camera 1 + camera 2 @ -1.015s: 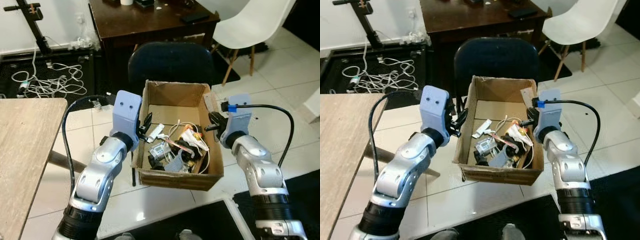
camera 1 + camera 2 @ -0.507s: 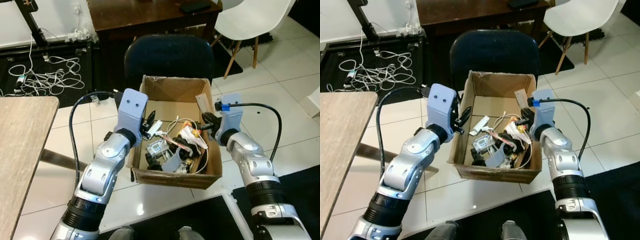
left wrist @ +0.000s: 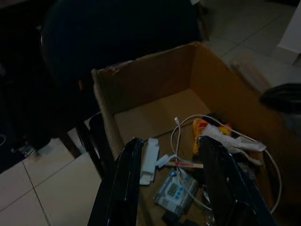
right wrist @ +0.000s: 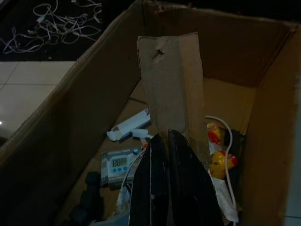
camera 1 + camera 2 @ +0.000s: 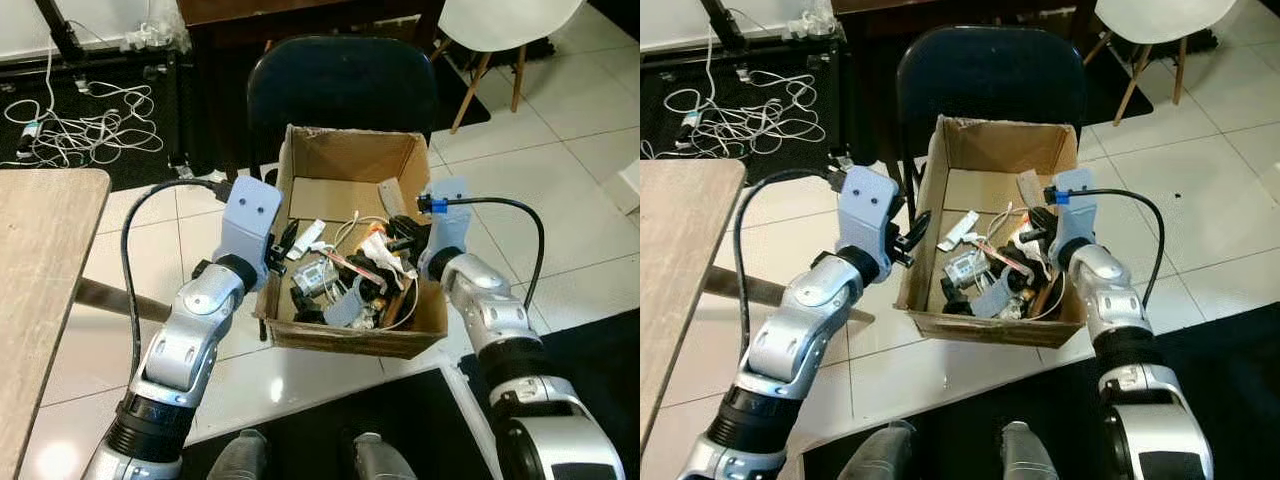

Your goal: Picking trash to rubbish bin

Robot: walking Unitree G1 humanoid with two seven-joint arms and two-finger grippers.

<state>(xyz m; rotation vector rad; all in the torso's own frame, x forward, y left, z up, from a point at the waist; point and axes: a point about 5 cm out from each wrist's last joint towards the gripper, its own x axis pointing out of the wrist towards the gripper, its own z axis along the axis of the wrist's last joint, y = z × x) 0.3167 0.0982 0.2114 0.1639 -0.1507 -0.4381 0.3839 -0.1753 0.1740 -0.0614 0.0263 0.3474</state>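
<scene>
My right tool (image 4: 160, 155) is clenched on the cardboard flap (image 4: 171, 89); my left tool (image 3: 169, 183) hangs released, box contents (image 5: 350, 280) at its twelve o'clock.

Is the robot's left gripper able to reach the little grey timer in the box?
Probably yes. The left gripper is open at the brown cardboard box's left wall, and the small grey digital timer lies uncovered just beyond its fingers, beside a white cable.
</scene>
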